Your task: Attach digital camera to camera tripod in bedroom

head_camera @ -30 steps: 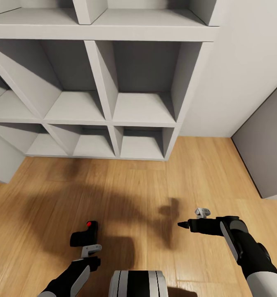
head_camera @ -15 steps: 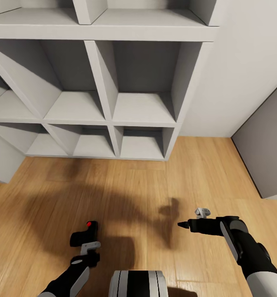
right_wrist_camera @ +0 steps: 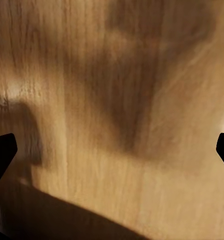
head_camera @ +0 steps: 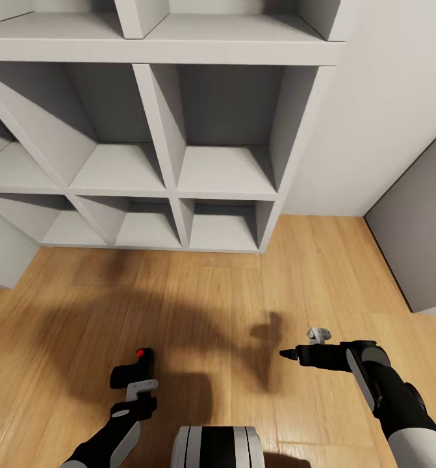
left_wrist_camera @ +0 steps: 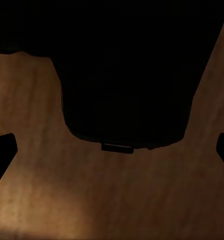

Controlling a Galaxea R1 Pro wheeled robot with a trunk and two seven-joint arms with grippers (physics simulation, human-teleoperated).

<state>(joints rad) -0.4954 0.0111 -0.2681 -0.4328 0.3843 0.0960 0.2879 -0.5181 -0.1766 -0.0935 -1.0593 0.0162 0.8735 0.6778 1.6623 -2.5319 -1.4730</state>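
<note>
The camera [head_camera: 134, 372] is seen on the floor [head_camera: 230, 292] just ahead of the left pincer [head_camera: 141, 392], its red dot on the end away from the pincer. In the left wrist view the black body's near end reaches between the two fingertips [left_wrist_camera: 1, 155], which stand wide apart at the sides with bare wood between them and the body; the left pincer is therefore judged spread and holding nothing. The camera's long axis is seen, in the head view, to run roughly in line with the pincer's reach, away from the robot (foreshortening makes this a judgement, not a certainty).

The right pincer [head_camera: 288, 353] is held well off to the camera's side, its tip pointing across toward the left arm. In its wrist view both fingertips [right_wrist_camera: 2, 150] are spread over shadowed floor, so it too is taken as parted and empty.

The left arm is plainly the nearer, and a short advance straight ahead is judged enough to bring its fingers around the camera. White cube shelves [head_camera: 172, 169] are seen beyond.
</note>
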